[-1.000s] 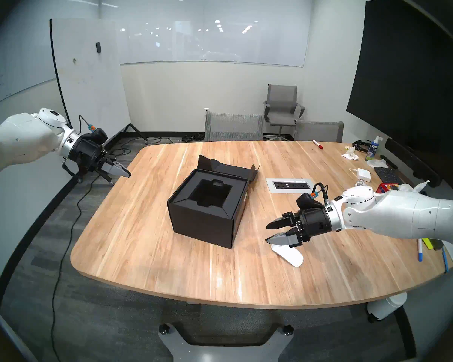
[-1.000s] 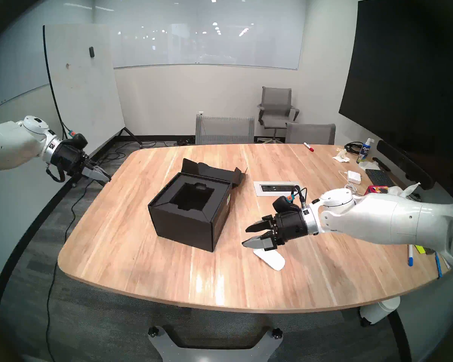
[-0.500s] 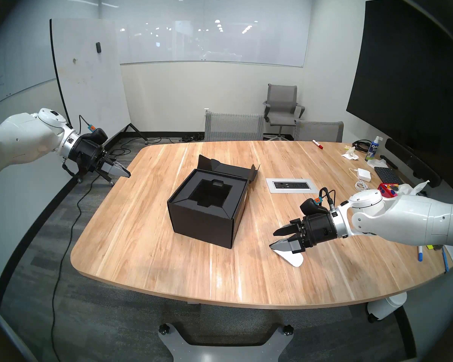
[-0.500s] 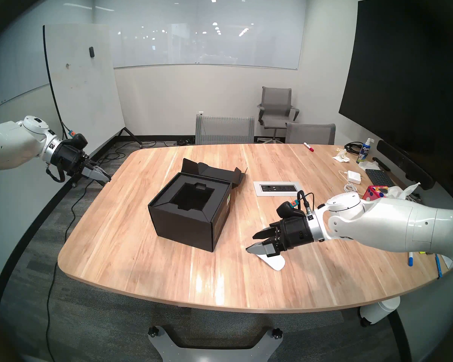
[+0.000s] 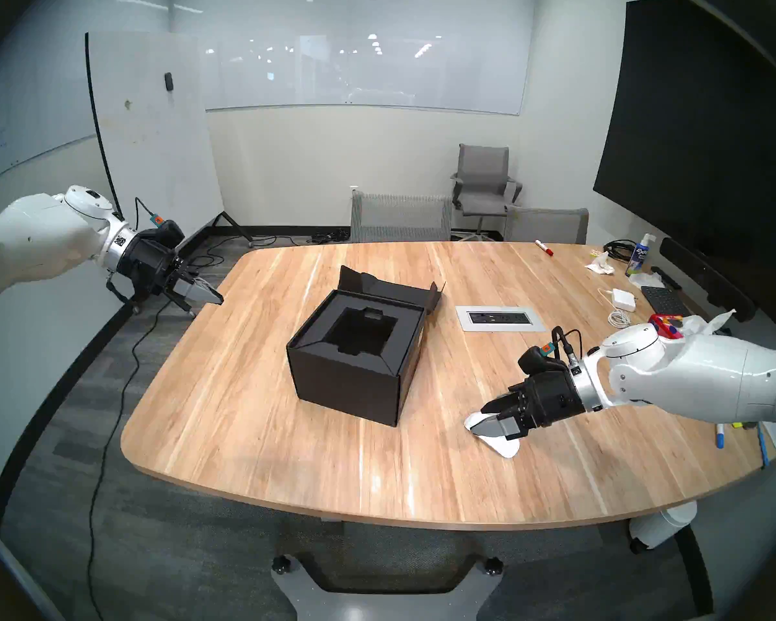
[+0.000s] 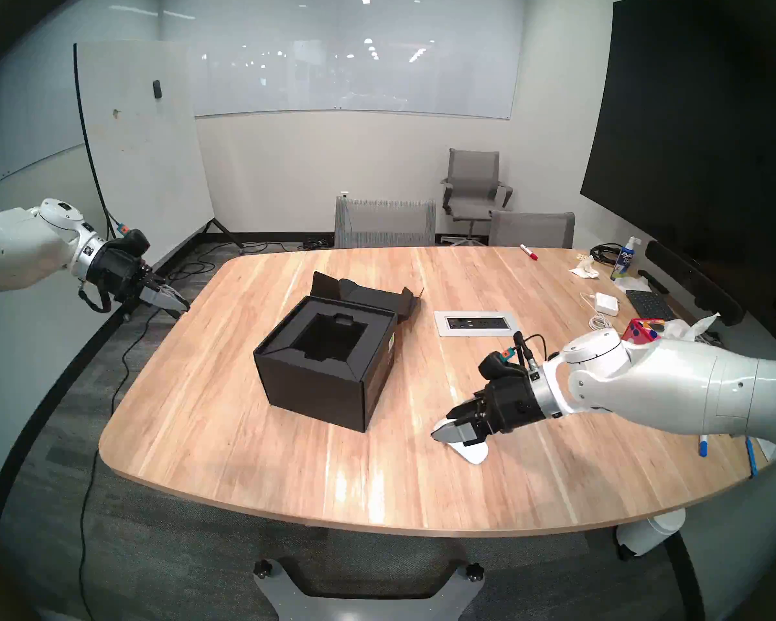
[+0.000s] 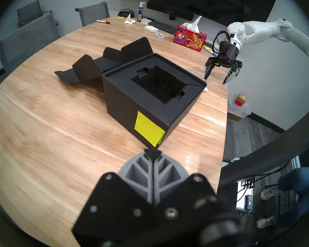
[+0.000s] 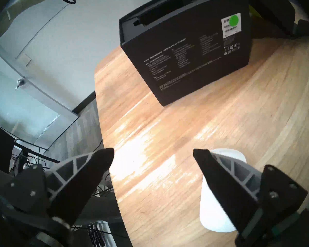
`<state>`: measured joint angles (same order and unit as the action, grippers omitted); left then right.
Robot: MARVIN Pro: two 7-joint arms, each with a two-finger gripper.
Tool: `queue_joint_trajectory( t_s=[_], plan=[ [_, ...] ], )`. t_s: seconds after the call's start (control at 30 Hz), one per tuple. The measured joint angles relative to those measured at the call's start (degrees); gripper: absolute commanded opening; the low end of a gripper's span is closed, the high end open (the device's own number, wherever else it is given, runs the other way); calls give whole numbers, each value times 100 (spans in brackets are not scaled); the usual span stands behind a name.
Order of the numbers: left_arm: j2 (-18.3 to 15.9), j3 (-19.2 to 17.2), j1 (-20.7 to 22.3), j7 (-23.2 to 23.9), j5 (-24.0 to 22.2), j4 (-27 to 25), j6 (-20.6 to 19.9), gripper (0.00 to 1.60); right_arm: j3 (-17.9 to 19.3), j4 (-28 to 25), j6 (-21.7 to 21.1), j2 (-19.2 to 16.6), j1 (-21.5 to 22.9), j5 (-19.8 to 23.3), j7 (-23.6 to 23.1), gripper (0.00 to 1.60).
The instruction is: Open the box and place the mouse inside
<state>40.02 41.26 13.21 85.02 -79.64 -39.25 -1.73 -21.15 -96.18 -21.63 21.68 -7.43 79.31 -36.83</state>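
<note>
So the right gripper (image 5: 482, 420) is hanging wide open right over the mouse (image 5: 505, 445), one finger (image 8: 221, 177) covering part of it, not gripping yet. Mouse is lying flat on the surface (image 5: 252, 427). Off beyond the fingertips, the box (image 5: 355, 360) is sitting open with its lid folded back. Way past that, the left gripper (image 5: 218, 298) is hovering fully closed, holding nothing, off the surface's edge.
</note>
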Motion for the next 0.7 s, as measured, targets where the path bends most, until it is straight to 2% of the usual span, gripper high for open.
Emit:
queue_joint_trajectory(
  t_s=[0.37, 0.7],
  plan=[
    [6, 34, 12, 0, -25, 0, 8, 0, 5, 30, -672, 183, 127, -334, 198, 160],
    [12, 58, 20, 0, -42, 0, 15, 0, 84, 0, -1260, 286, 314, -528, 194, 160]
  ],
)
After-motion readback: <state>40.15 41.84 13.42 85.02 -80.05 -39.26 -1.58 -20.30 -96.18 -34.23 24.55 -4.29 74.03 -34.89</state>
